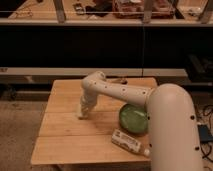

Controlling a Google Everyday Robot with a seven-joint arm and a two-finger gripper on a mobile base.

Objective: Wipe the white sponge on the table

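The light wooden table (62, 137) fills the middle of the camera view. My white arm reaches in from the lower right, bends at an elbow near the table's back, and points down. The gripper (84, 111) is low over the table's left-centre, left of the green bowl. A small off-white patch at its tip, touching the wood, looks like the white sponge (81, 116). The gripper hides most of it.
A green bowl (133, 119) sits on the table's right side, partly behind my arm. A white labelled bottle (128, 142) lies on its side near the front right. A small brown object (119, 80) is at the table's back edge. A dark shelf unit stands behind.
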